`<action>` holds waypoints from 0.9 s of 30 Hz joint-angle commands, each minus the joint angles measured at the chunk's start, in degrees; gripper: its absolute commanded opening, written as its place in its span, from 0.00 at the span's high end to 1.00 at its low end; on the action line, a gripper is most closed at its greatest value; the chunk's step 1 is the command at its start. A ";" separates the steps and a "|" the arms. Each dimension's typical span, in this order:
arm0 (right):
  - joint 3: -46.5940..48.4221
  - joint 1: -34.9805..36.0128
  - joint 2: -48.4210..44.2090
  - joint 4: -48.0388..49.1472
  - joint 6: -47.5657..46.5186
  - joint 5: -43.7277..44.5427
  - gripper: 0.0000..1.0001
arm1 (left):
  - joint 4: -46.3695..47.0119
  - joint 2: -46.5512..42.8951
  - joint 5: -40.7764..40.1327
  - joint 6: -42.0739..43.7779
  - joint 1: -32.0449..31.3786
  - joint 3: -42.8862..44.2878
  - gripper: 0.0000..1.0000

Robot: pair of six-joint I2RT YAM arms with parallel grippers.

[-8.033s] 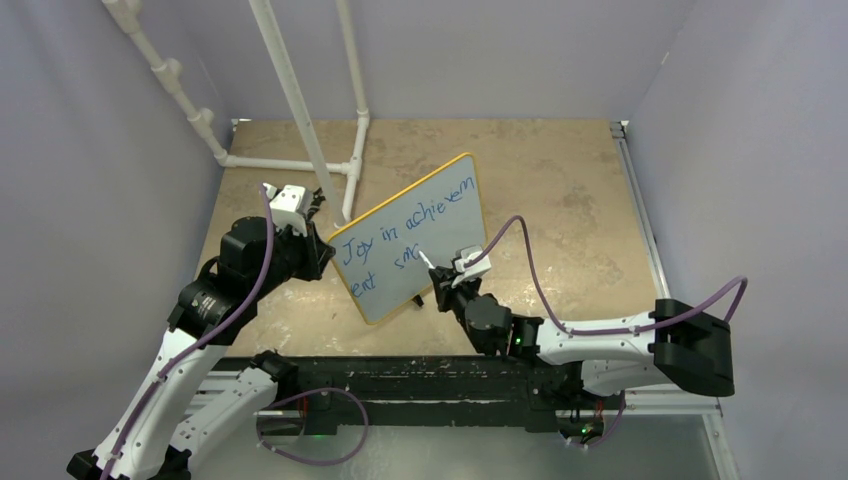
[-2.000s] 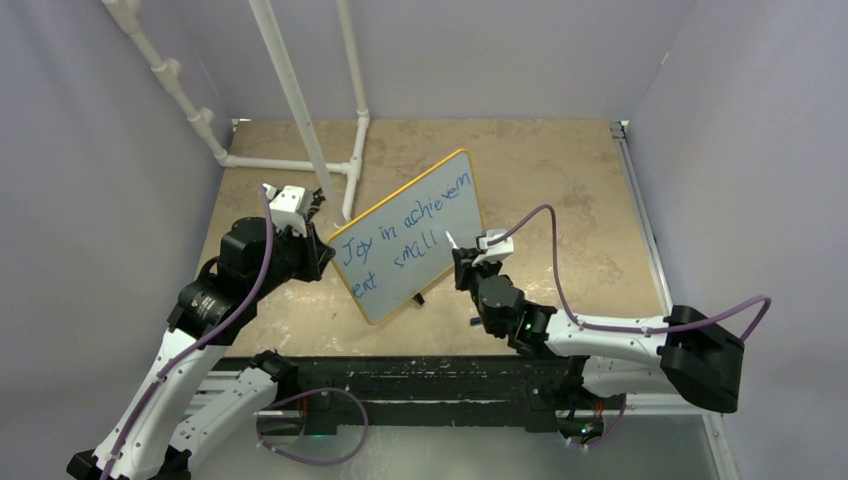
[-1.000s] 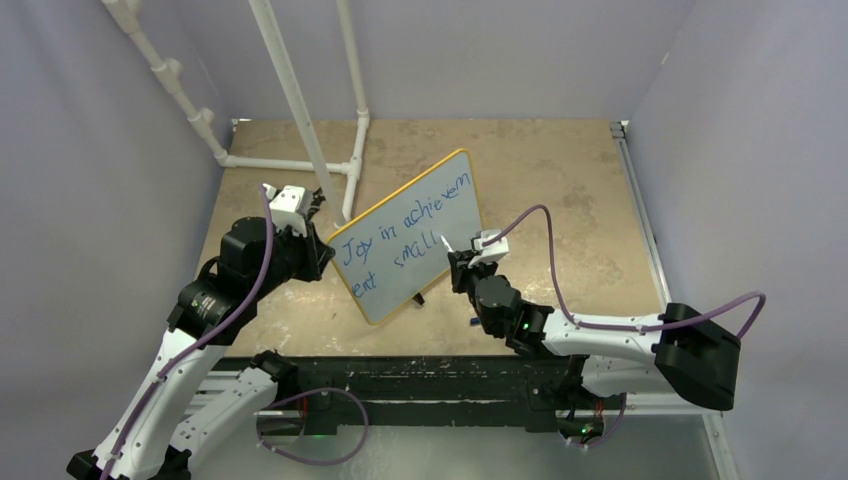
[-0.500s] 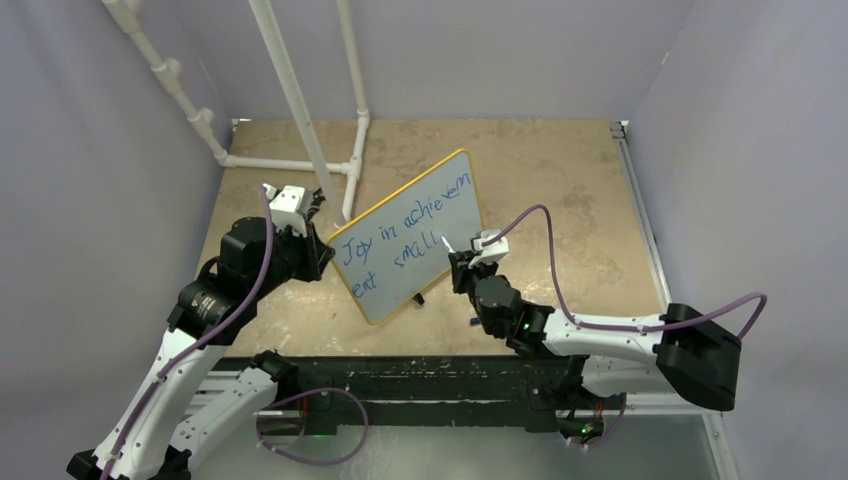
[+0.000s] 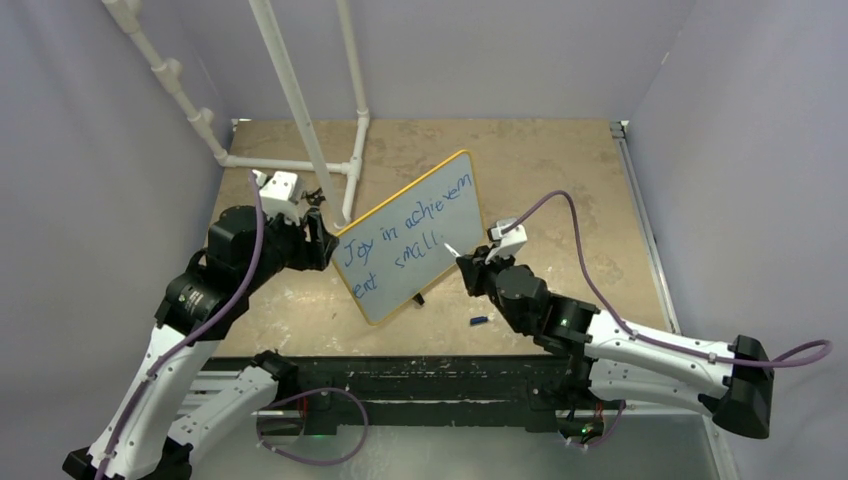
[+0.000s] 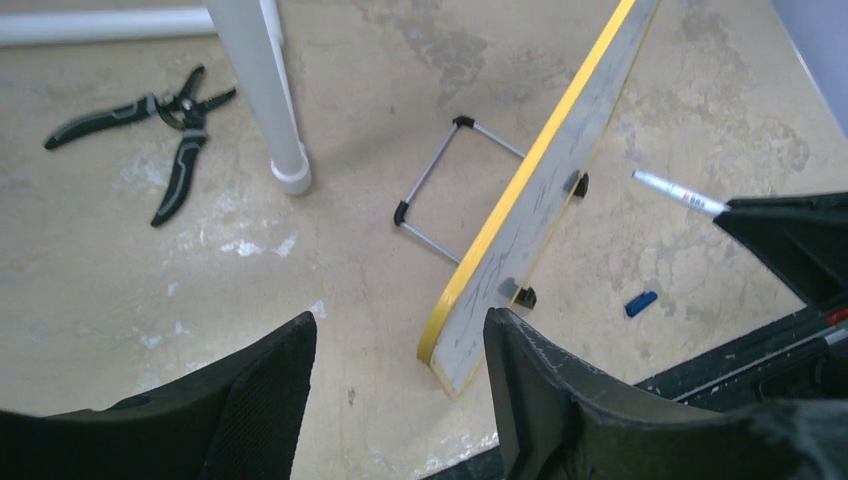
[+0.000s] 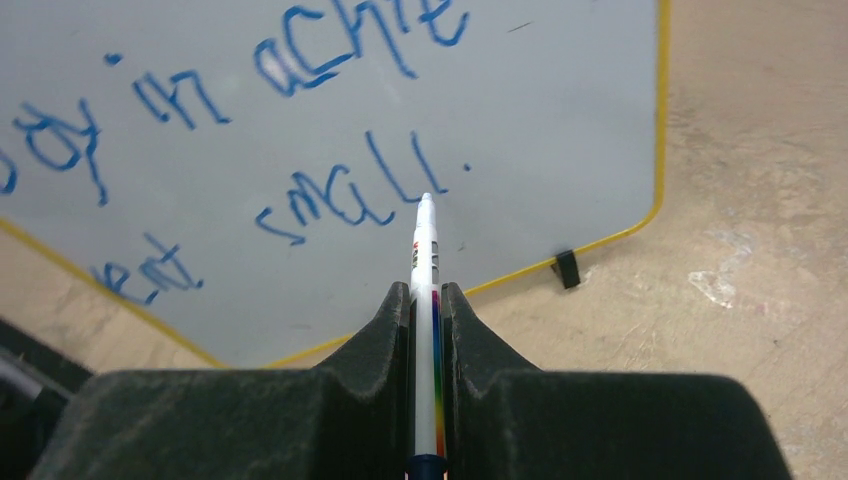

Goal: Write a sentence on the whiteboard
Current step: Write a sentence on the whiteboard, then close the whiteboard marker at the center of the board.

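The whiteboard (image 5: 425, 225) with its yellow rim stands tilted on the table, seen edge-on as the whiteboard (image 6: 545, 195) in the left wrist view. The sentence (image 5: 400, 235) in blue reads "Joy in achievem ent small", with a dot after "small" (image 7: 345, 205). My left gripper (image 5: 318, 238) is open at the board's left edge; between its fingertips (image 6: 400, 335) the board's lower corner shows, apart from both fingers. My right gripper (image 5: 470, 268) is shut on a white marker (image 7: 427, 260), whose tip points at the board beside the dot.
A blue marker cap (image 5: 479, 321) lies on the table near the right arm. Black pliers (image 6: 150, 125) lie beside a white PVC pipe frame (image 5: 300, 110) behind the board. A wire stand (image 6: 440, 190) props the board from behind. Grey walls close in both sides.
My left gripper has opened and let go of the board's left edge, shifting slightly back. The right arm has stretched further right, its marker still aimed at the board.
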 commanded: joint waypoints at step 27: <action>24.44 -41.73 9.16 -36.14 -12.54 -58.08 1.00 | 37.07 20.32 18.33 3.58 -24.41 -0.08 0.47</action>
